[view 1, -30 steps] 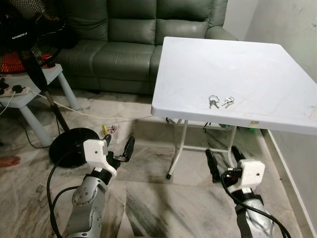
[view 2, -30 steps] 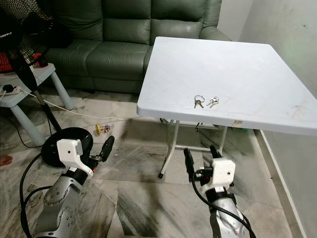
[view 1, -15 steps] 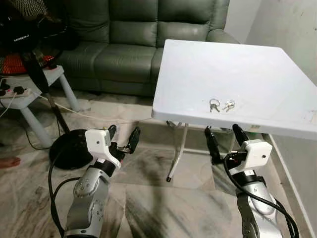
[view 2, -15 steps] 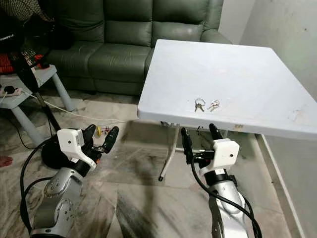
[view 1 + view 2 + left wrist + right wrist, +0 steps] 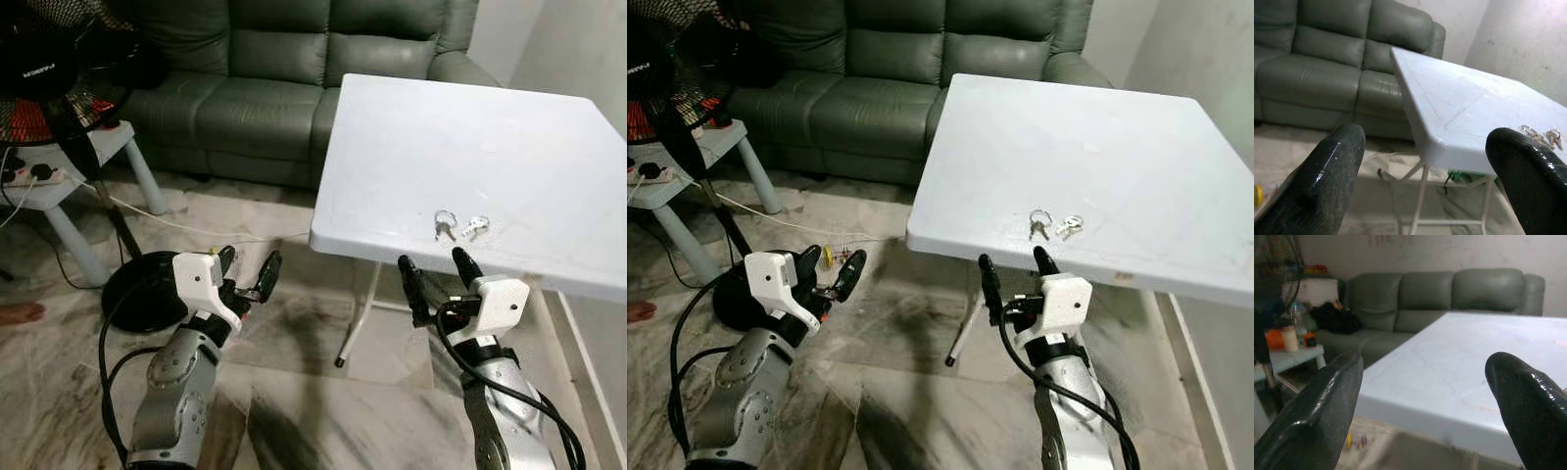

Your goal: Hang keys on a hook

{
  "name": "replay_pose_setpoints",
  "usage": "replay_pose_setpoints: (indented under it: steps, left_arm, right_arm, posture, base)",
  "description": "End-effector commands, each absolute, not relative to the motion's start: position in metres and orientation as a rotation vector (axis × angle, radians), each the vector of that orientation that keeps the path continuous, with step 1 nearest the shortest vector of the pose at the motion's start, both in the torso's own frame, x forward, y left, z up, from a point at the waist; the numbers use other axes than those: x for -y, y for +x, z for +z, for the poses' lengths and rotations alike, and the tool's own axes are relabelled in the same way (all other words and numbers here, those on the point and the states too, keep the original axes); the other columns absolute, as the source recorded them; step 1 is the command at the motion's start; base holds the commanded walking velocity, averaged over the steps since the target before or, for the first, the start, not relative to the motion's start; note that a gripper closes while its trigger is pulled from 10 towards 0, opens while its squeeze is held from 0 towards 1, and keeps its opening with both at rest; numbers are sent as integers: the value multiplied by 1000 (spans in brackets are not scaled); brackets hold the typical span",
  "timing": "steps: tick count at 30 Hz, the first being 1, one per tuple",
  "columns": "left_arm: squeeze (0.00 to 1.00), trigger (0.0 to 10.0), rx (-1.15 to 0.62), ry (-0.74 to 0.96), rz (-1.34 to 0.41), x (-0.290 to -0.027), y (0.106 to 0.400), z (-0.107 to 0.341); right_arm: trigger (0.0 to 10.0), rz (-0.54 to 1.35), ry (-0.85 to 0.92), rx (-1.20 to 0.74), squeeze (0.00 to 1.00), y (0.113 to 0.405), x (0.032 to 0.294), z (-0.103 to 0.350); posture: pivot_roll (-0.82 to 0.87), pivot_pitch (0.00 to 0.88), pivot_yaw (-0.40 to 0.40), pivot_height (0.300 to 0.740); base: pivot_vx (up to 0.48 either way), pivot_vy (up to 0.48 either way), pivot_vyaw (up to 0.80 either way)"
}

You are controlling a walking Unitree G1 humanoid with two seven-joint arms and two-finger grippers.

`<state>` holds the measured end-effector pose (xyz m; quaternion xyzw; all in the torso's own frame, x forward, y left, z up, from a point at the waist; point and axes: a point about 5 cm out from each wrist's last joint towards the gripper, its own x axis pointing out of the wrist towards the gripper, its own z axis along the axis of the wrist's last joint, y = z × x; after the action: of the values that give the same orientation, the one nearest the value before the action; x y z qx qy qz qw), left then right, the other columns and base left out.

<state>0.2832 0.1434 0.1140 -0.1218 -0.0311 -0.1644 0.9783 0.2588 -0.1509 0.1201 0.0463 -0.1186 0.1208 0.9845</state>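
So from the head camera, the keys [image 5: 458,226] are lying in two little bunches close to the table's [image 5: 411,147] front edge, roughly midway along it, and the right gripper [image 5: 439,278] is hanging just in front of and above that edge with its fingers spread wide and nothing in them. I'd say the trick here is reaching in past the edge first, then coming down over one bunch with the fingers either side of the ring, since flat keys on a slick top will probably skate away. The left gripper [image 5: 249,274] is hovering open and empty over the floor [image 5: 294,362], off the table's left edge. Left wrist view is looking between its spread fingers [image 5: 1327,171] at the table's near corner, keys [image 5: 1542,135] far along it. Right wrist view is peering across the white top toward the green sofa [image 5: 1449,296]. Room-wise: a fan [image 5: 49,59] and small side table [image 5: 78,162] at left, with a cable trailing over the marble floor.
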Motion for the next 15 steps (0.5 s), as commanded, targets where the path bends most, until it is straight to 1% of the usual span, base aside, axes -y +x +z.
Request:
replay_pose_setpoints:
  steps: [1, 15]
  left_arm:
    - [0, 10000, 79, -261, -369, -131, 284, 120]
    - [0, 10000, 73, -260, -389, -129, 284, 120]
  right_arm:
    - [10000, 221, 79, 252, 0, 257, 159, 125]
    - [10000, 231, 82, 245, 0, 255, 157, 123]
  posture:
    - [43, 0, -27, 740]
    - [42, 0, -22, 740]
  base:
    - [352, 0, 0]
    - [350, 0, 0]
